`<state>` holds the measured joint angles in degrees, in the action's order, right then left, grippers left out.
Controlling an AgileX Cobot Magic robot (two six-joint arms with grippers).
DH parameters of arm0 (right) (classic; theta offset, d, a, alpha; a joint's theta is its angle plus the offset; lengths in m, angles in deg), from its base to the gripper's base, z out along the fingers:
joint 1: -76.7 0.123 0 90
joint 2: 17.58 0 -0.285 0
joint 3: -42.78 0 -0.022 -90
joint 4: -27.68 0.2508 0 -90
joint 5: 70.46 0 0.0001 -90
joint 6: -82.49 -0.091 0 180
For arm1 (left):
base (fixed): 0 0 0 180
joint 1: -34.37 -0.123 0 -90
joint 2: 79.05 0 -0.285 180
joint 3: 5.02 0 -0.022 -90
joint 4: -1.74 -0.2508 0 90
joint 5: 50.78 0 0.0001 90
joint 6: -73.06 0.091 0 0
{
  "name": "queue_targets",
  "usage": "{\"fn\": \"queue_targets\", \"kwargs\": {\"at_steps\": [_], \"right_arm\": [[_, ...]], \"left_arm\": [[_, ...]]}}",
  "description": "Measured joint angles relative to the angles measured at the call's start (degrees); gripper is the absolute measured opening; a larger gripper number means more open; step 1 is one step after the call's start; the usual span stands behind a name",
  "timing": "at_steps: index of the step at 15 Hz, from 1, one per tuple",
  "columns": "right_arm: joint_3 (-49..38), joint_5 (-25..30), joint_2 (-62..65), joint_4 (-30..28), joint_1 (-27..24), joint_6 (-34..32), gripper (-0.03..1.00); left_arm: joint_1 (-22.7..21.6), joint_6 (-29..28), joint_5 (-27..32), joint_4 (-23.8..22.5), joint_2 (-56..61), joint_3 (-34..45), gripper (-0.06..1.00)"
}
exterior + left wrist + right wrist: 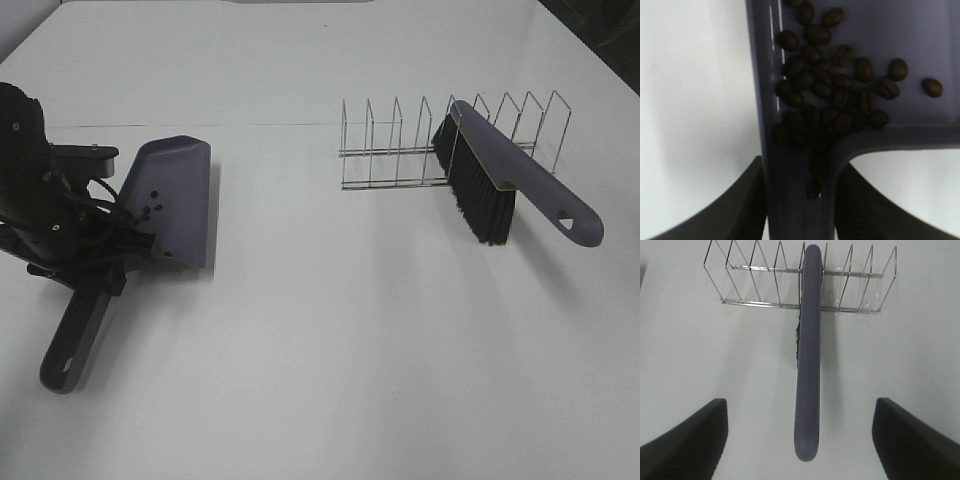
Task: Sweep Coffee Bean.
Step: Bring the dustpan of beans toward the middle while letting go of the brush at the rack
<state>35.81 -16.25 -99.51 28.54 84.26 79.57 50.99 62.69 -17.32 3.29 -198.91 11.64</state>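
Clamped tight, the left gripper had its dark fingers pressed on either side of the handle of the grey-purple plastic dustpan, right where handle met pan. That pan sat at the left of the white table, its long handle pointing to the near edge, its flat lip towards the right. And the coffee beans, small dark brown ovals, were lying inside the pan: a dense huddle in the corner by the handle joint, a few strays spread a little further out over the pan floor, one down in the groove of the handle (from the high camera only a handful showed as dark specks).

Over on the right, the right gripper stood spread wide, its two black fingers well apart from each other and touching nothing. Between them, but further off, lay the grey-purple hand brush with black bristles. It rested in a slot of the silver wire rack at the far right of the table, its bristle end in among the wires, its handle sticking out towards the near right.
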Motion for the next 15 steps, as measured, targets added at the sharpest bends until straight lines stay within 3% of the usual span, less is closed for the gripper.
{"fn": "queue_targets", "kwargs": {"at_steps": [3, 10, 13, 15], "right_arm": [[-2.81, -0.11, 3.38, 0.52, 0.00, -0.17, 0.67], [-2.81, 0.23, 4.24, 0.52, 0.00, -0.34, 0.67], [-2.81, 0.46, 4.24, 0.52, 0.00, -0.34, 0.67], [-2.81, 0.46, 4.24, 0.17, 0.00, -0.34, 0.67]], "left_arm": [[0.00, 0.34, 0.06, 1.78, 0.00, 0.00, 0.35], [0.00, 0.52, 0.34, 3.09, 0.00, 0.00, 0.54], [0.00, 0.52, 2.01, 3.61, 1.72, 0.00, 0.76], [0.00, 0.52, 3.44, 3.61, 4.18, 0.00, 0.82]]}}
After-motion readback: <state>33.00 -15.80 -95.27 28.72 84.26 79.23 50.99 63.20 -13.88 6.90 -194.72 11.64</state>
